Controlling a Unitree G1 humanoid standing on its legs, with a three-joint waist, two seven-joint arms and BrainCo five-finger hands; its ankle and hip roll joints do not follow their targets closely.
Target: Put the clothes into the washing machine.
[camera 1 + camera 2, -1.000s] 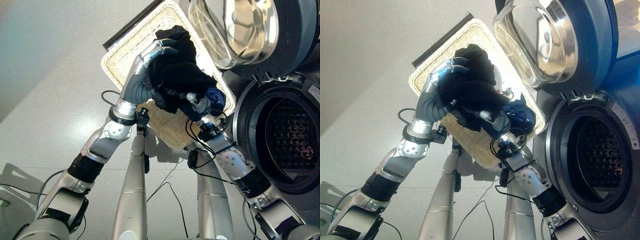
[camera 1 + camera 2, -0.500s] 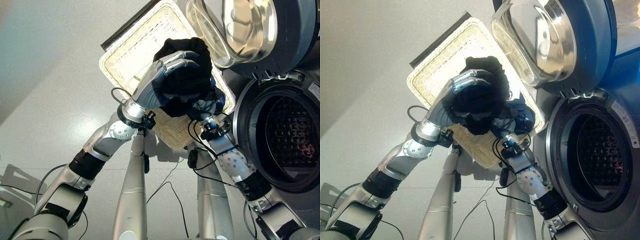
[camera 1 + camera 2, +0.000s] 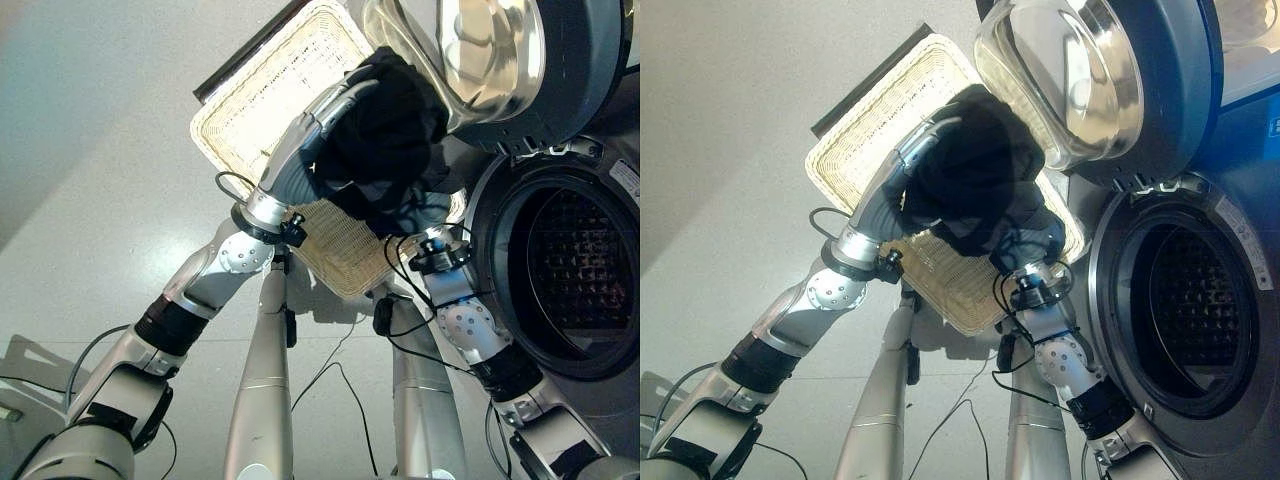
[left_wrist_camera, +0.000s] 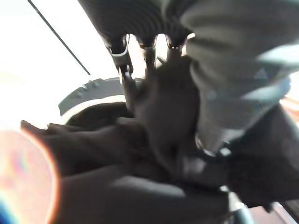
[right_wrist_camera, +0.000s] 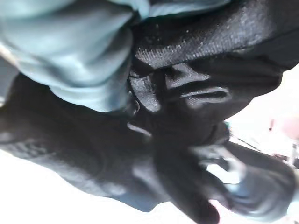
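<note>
Above the wicker basket (image 3: 262, 110), the black clothes (image 3: 385, 140) hang as one bundle between both hands. The left hand (image 3: 312, 128) is opening its fingers at the bundle; the right hand is hidden under the cloth, so I cannot tell its fingers. The washing machine (image 3: 570, 270) drum is open and looks empty, so loading is not yet done. Compared with one second ago, the bundle is closer to the open door (image 3: 500, 55).

Silver-grey arm segments met at round, screw-dotted joints ringed by black collars. The left hand (image 3: 300, 150) wore a dark ribbed cover; its fingers (image 3: 345, 98) were silver. The right hand (image 3: 1030, 262) sat above a black-banded wrist.
</note>
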